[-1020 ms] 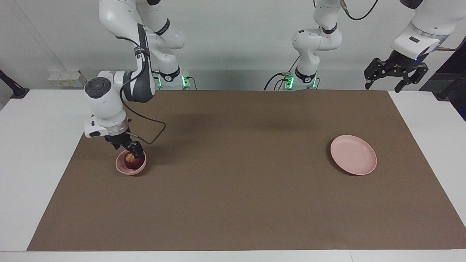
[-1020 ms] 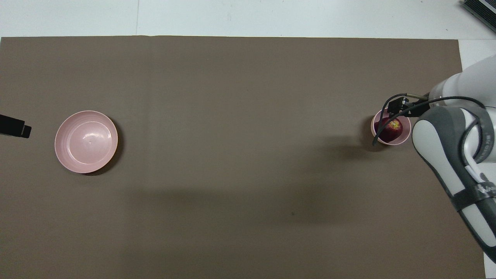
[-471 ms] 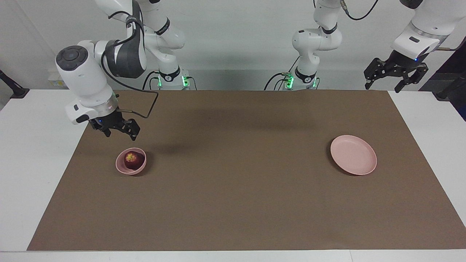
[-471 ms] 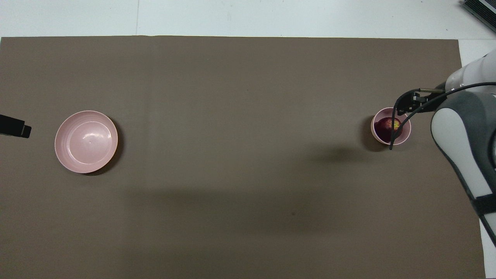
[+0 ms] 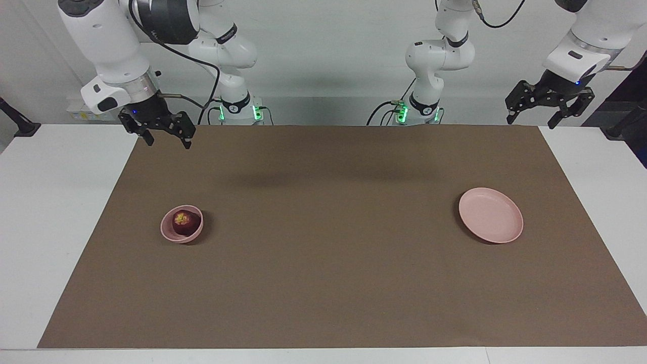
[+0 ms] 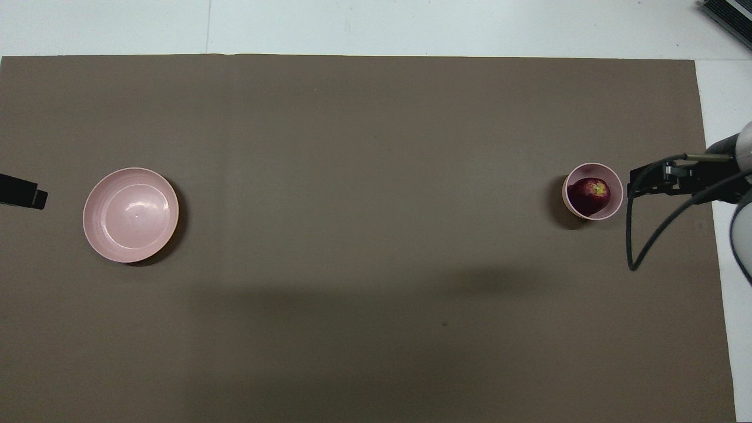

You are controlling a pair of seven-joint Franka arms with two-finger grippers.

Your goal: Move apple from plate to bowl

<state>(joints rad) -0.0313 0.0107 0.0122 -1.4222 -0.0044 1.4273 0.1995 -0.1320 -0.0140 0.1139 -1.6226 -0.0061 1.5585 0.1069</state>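
Right gripper (image 5: pixel 165 135) higher now, spread, empty.

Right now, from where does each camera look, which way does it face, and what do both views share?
Facing view: high across the table, facing the robots; both arms show, right gripper and left gripper raised, open.
Overhead view: high above the middle of the table, looking almost straight down; only gripper parts show.
Shared: apple in bowl, empty plate, brown mat.

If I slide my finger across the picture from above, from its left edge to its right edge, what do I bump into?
left gripper → plate → bowl holding the apple → right gripper
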